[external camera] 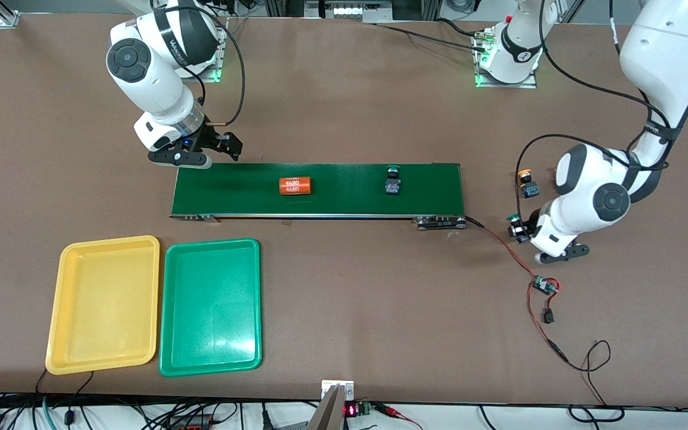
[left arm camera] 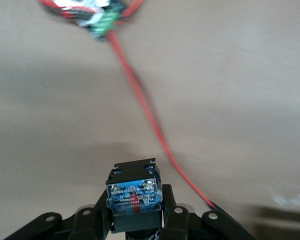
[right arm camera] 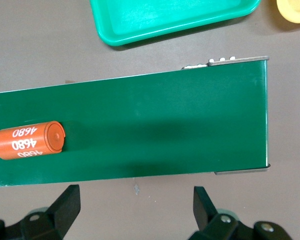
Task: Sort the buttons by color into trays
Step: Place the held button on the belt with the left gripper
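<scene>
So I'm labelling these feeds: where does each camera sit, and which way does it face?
Front: high across the table, facing both arms' bases; shows the left gripper and right gripper.
Left wrist: looks down past its fingers at the held green button.
Right wrist: looks down at the conveyor belt.
Shared: front and right wrist both show the orange cylinder.

**Room and obstacles around the conveyor belt**

The conveyor belt carries two obstacles: an orange cylinder near its middle and a green-capped button toward the left arm's end; the belt surface between them is bare. The right gripper, fingers spread, hangs over the belt's corner at the right arm's end. Nearer the front camera than the belt, the yellow tray and green tray lie just beside each other. Off the belt's end toward the left arm, a red-and-black cable trails across the table, with the left gripper, shut on a second green-capped button, and a yellow-capped button close by.
</scene>
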Controlling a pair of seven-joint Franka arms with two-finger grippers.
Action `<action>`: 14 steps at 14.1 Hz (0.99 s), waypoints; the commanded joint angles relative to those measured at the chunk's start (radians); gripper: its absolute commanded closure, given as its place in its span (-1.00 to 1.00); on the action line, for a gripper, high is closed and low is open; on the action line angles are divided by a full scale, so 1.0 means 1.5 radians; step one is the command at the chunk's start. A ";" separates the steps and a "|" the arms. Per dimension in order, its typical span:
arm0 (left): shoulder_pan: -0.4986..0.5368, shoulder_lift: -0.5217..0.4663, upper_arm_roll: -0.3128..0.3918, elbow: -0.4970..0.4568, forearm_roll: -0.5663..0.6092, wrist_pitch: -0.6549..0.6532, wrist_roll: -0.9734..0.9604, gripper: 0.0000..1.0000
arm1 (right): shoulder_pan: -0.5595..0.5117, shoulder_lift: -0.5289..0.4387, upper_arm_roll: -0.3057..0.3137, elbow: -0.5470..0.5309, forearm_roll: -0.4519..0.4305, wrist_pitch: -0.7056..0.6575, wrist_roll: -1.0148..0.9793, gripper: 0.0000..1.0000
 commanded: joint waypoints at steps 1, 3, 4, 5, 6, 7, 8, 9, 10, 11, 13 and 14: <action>-0.058 -0.059 -0.040 -0.009 0.002 -0.058 -0.008 0.99 | 0.001 -0.003 -0.001 0.001 -0.005 -0.004 0.011 -1.00; -0.072 -0.069 -0.097 -0.009 0.002 -0.059 -0.006 0.99 | 0.001 -0.003 -0.001 0.001 -0.005 -0.004 0.011 -1.00; -0.108 -0.068 -0.104 -0.008 0.002 -0.059 -0.008 0.99 | 0.001 -0.003 -0.001 0.001 -0.006 -0.004 0.011 -1.00; -0.139 -0.067 -0.104 -0.008 0.003 -0.058 -0.011 0.99 | 0.001 -0.003 -0.001 0.001 -0.006 -0.004 0.011 -1.00; -0.153 -0.067 -0.104 -0.008 0.003 -0.058 -0.011 0.99 | 0.001 -0.003 -0.001 0.001 -0.006 -0.005 0.011 -1.00; -0.158 -0.065 -0.104 -0.009 0.003 -0.058 -0.007 0.98 | 0.000 -0.003 -0.001 0.001 -0.006 -0.004 0.011 -1.00; -0.159 -0.063 -0.104 -0.013 0.002 -0.058 -0.007 0.98 | 0.000 -0.003 -0.001 0.001 -0.006 -0.004 0.011 -1.00; -0.160 -0.055 -0.104 -0.016 0.002 -0.058 -0.007 0.97 | 0.000 -0.003 -0.001 0.001 -0.006 -0.004 0.011 -1.00; -0.168 -0.052 -0.104 -0.018 0.002 -0.058 -0.005 0.96 | -0.002 -0.002 -0.001 0.001 -0.006 -0.004 0.011 -1.00; -0.173 -0.051 -0.103 -0.022 0.003 -0.058 -0.006 0.96 | -0.002 -0.003 -0.001 0.001 -0.006 -0.004 0.011 -1.00; -0.173 -0.049 -0.103 -0.022 0.003 -0.056 -0.006 0.94 | -0.002 -0.002 -0.001 0.001 -0.005 -0.004 0.011 -1.00; -0.173 -0.047 -0.103 -0.022 0.003 -0.055 -0.007 0.92 | -0.002 -0.001 -0.001 0.001 -0.006 -0.004 0.011 -1.00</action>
